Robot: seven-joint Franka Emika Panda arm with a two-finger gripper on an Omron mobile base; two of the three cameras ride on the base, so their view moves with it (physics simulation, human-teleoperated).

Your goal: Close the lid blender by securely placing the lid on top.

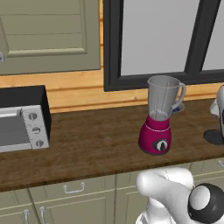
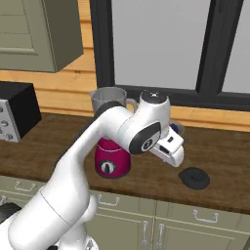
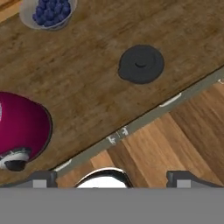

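Left base view: the black-and-silver toaster oven (image 1: 22, 119) is cut off by the left edge, and the flat dark grey round lid (image 1: 215, 136) by the right edge. Behind the clear grey jar of the magenta-based blender (image 1: 158, 118), a small bowl (image 1: 178, 106) is largely hidden; its contents cannot be told there. Right base view: the white arm covers most of the blender's jar and part of its base. Hand view: the blender's base (image 3: 19, 131) is cut by the left edge, and the bowl of dark blue berries (image 3: 48, 12) by the top edge.
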